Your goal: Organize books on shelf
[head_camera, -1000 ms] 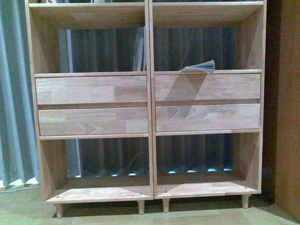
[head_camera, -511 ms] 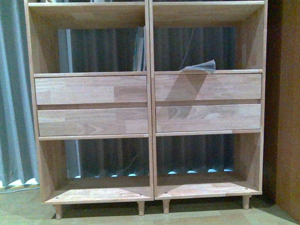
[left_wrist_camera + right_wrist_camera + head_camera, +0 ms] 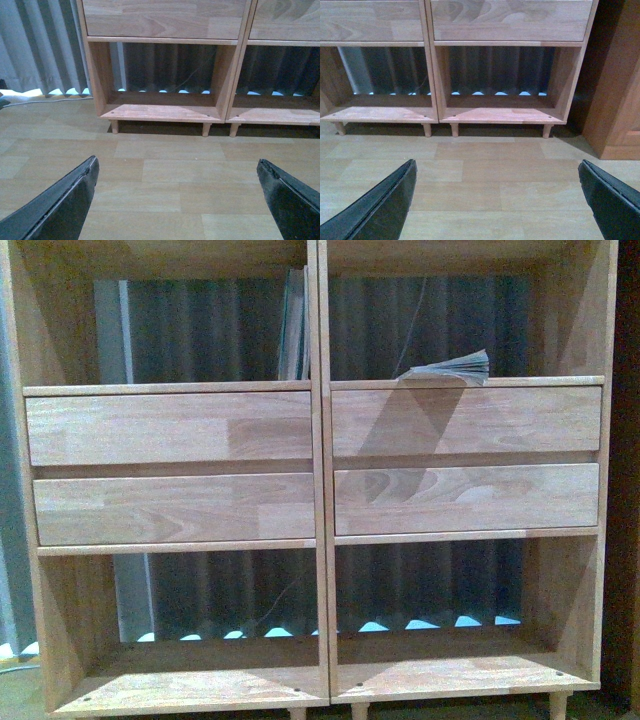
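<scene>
The light wood shelf (image 3: 318, 490) fills the front view, with two columns, drawer fronts in the middle and open compartments above and below. A thin floppy book (image 3: 448, 368) lies flat in the upper right compartment, its pages fanned. Thin books (image 3: 294, 330) stand upright in the upper left compartment against the centre divider. No gripper shows in the front view. My left gripper (image 3: 177, 167) is open and empty above the wooden floor, facing the shelf's lower left compartment (image 3: 160, 105). My right gripper (image 3: 497, 167) is open and empty, facing the lower right compartment (image 3: 502, 112).
A grey curtain (image 3: 40, 50) hangs behind and left of the shelf. A dark brown wooden cabinet (image 3: 615, 100) stands right of the shelf. The shelf stands on short round legs (image 3: 115, 126) on a light wood floor (image 3: 165, 170).
The shelf has grown larger in the front view and its top and the lower ends of its legs have left the frame: the camera has moved closer. The books have not moved.
</scene>
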`<move>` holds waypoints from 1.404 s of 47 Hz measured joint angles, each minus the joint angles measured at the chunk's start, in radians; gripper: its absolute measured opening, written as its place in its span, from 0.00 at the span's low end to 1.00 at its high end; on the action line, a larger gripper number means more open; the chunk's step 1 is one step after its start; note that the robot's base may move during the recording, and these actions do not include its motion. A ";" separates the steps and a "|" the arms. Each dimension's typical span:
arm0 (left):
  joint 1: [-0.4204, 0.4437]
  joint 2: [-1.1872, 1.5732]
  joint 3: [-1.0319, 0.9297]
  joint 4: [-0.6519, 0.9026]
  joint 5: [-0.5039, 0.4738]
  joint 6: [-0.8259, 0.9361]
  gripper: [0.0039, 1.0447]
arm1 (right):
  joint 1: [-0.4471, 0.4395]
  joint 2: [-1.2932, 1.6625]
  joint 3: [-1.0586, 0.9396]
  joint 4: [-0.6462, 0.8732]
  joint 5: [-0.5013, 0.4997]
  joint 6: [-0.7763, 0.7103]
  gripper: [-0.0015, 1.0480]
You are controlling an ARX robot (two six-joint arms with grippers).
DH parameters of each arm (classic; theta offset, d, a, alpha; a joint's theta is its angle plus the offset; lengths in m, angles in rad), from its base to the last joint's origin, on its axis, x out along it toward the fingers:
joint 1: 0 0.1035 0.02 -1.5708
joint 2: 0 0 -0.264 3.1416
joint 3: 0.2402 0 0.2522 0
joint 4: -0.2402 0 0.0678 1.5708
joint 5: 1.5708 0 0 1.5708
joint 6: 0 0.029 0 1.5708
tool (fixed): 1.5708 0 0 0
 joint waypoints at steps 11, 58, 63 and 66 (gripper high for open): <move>0.000 0.000 0.000 0.000 0.000 0.000 0.93 | 0.000 0.000 0.000 0.000 0.000 0.000 0.93; 0.000 -0.001 0.000 0.000 0.000 0.000 0.93 | 0.000 0.000 0.000 0.000 0.000 0.000 0.93; 0.000 0.000 0.000 0.000 0.000 0.000 0.93 | 0.000 0.000 0.000 0.000 0.000 0.000 0.93; 0.000 -0.001 0.000 0.000 0.000 0.000 0.93 | 0.000 0.000 0.000 0.000 0.000 0.000 0.93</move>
